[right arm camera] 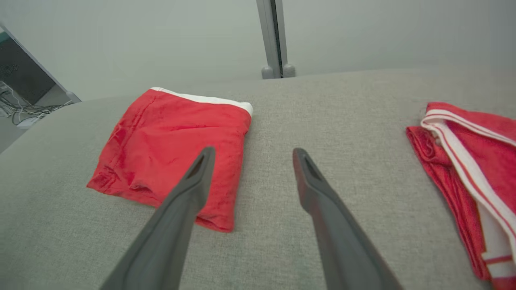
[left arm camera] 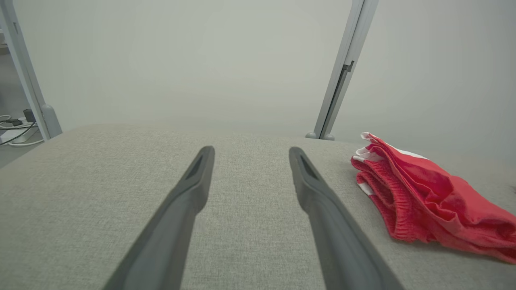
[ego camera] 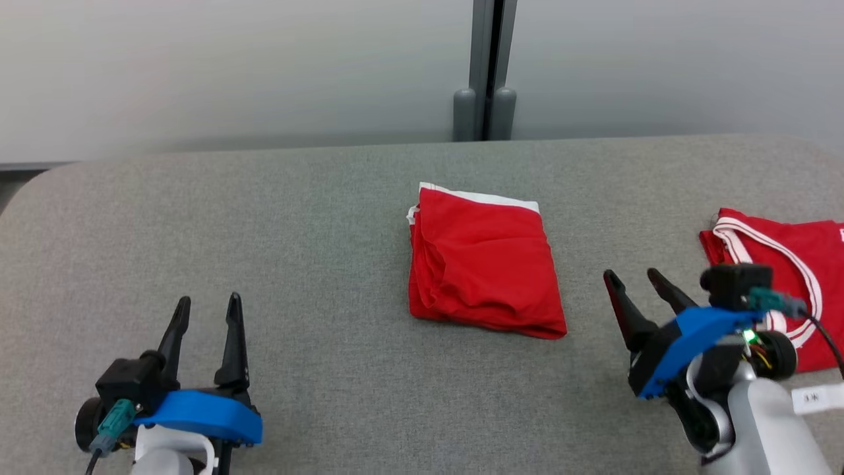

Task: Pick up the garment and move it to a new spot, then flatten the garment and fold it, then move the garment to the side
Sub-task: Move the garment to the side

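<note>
A red garment [ego camera: 482, 260] with a white band along its far edge lies folded into a small rectangle at the middle of the grey table [ego camera: 316, 218]. It appears at the right of the left wrist view [left arm camera: 423, 197] and at the left of the right wrist view [right arm camera: 173, 141]. My left gripper [ego camera: 206, 313] stands open at the lower left, well apart from the garment, with nothing between its fingers [left arm camera: 193, 181]. My right gripper [ego camera: 637, 277] is open too, just right of the garment's near corner, and holds nothing.
A second red garment [ego camera: 784, 264] with white stripes lies at the table's right edge, behind my right wrist, also in the right wrist view [right arm camera: 471, 169]. A grey post [ego camera: 486, 72] rises behind the table against a pale wall. Cables lie on the floor at left [left arm camera: 16, 129].
</note>
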You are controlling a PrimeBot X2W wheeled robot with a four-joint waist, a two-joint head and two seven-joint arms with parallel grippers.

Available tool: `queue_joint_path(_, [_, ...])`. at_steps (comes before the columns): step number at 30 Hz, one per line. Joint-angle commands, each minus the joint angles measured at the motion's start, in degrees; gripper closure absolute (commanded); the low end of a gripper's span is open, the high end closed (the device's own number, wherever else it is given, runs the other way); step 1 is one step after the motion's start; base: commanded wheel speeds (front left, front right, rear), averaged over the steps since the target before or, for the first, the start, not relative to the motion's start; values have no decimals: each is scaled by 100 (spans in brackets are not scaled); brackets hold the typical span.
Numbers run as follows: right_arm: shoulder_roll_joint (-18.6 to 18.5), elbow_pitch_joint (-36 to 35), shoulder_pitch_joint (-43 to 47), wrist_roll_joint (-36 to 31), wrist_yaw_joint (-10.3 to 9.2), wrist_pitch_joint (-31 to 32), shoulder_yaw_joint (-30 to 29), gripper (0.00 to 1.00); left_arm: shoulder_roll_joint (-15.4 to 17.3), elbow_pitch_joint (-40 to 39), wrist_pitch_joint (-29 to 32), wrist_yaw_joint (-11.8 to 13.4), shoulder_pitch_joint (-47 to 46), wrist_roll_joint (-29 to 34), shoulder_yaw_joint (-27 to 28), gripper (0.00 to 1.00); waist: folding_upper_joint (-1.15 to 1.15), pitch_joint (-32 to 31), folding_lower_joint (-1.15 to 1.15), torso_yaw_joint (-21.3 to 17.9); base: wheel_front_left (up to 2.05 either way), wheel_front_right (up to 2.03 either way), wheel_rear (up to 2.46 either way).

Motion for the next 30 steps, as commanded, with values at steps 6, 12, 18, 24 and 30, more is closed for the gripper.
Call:
queue_joint_path(6, [33,1276,-1679,276,3,1516,-136,0,-67,-220,-24,-40,-674,73,-321,0,0,777,0,557,0,0,0])
queue_joint_path(12, [68,2497,-2342,120,3,1903,-519,0,-162,-232,-24,-35,-901,60,-557,0,0,960,0,909,0,0,0])
queue_joint_path(18, [93,3391,-2646,-105,2,1963,-574,9,-184,-239,-24,-38,-931,27,-670,0,0,1031,0,1015,0,0,0])
queue_joint_path(24, [-28,3499,-2941,-369,3,1990,-6,100,-150,-268,-24,-38,-885,-16,-600,0,0,1067,0,864,0,0,0])
queue_joint_path(30, [-835,2736,-3361,-154,1,2393,1490,100,-74,-428,-23,-39,-809,-3,-445,0,0,1111,0,369,0,0,0])
